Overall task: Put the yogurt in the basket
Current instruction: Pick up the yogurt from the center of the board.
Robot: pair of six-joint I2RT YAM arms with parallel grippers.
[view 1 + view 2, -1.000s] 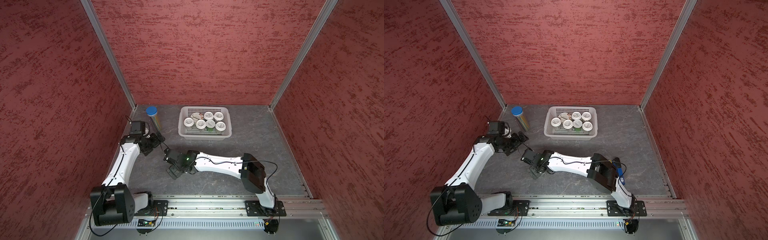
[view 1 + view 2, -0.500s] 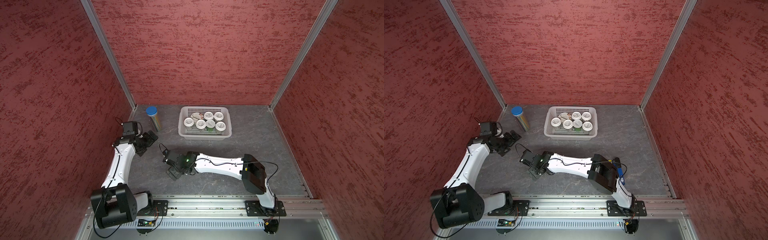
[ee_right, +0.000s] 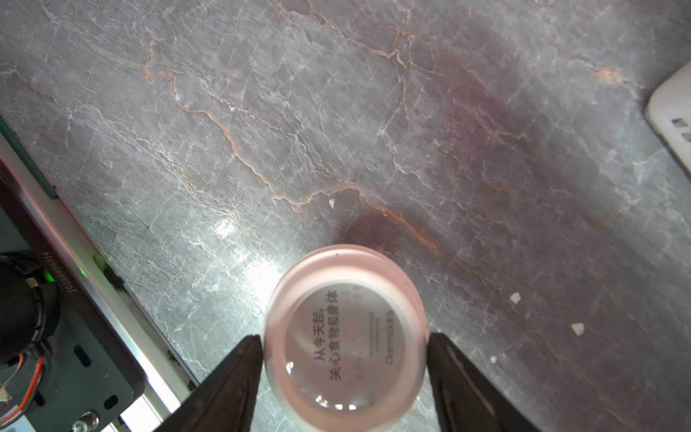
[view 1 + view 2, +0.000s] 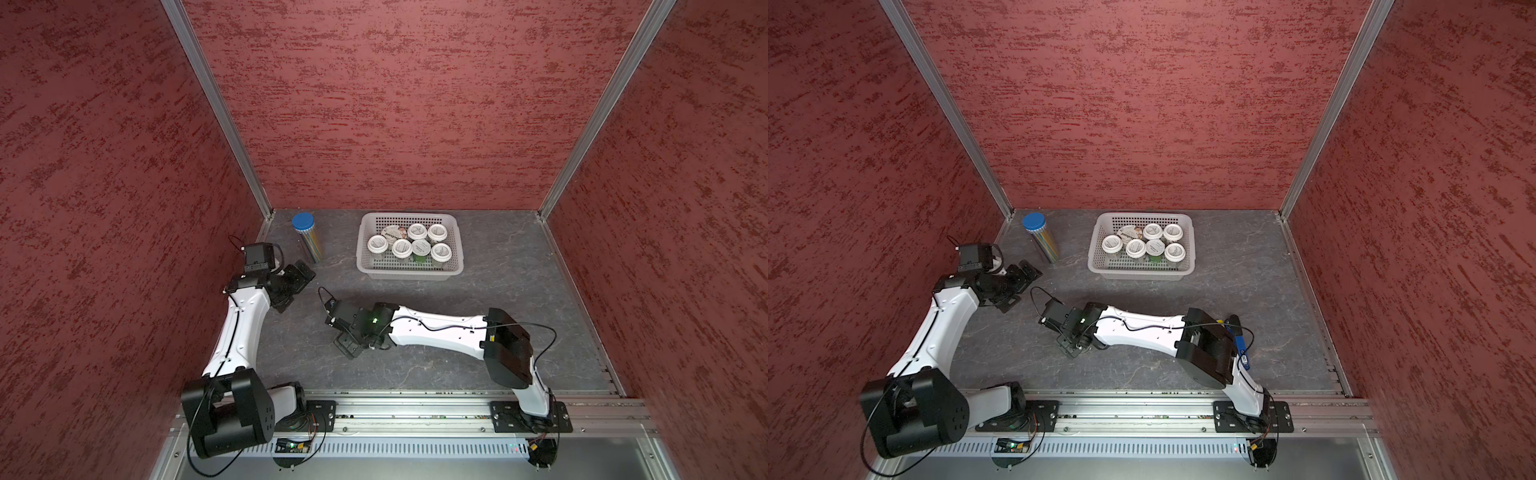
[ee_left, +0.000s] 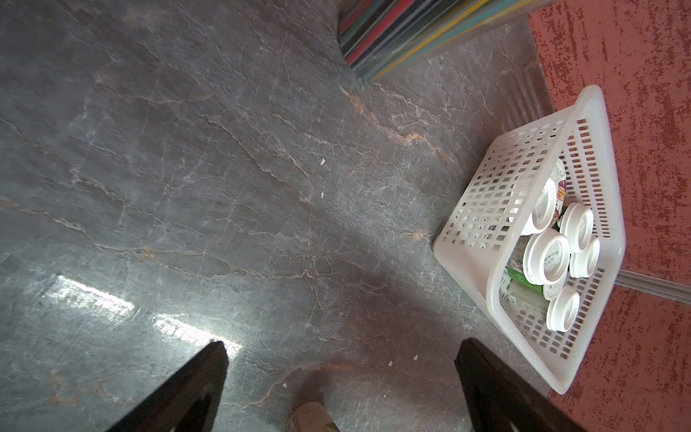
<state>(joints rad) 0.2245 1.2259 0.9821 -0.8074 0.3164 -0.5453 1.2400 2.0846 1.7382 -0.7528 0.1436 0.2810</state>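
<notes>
The last yogurt cup (image 3: 347, 299) stands upright on the table (image 4: 498, 332), at about 8 o'clock from the table's middle when the rail (image 4: 415, 409) is taken as 6 o'clock; in both top views the gripper above hides it. The right gripper (image 3: 344, 336) has one finger on each side of the cup's white lid; the fingers (image 3: 232, 374) seem to touch the rim, but whether they already press I cannot tell. The left gripper (image 5: 342, 344) is spread wide with nothing between, at 10 o'clock, near the blue-capped tube (image 4: 307, 239). The basket (image 4: 409, 270) sits at 12 o'clock; seven cups (image 4: 420, 246) stand close together inside it.

The hold is high, at the lid only; I think the cup could tilt or slip out on lifting, or slide on the smooth table if one finger arrives first. The way to the basket goes toward 1 o'clock; a low carry would strike the near wall. Free floor is left mostly along that near wall; a cup lowered onto another lid would likely topple.
</notes>
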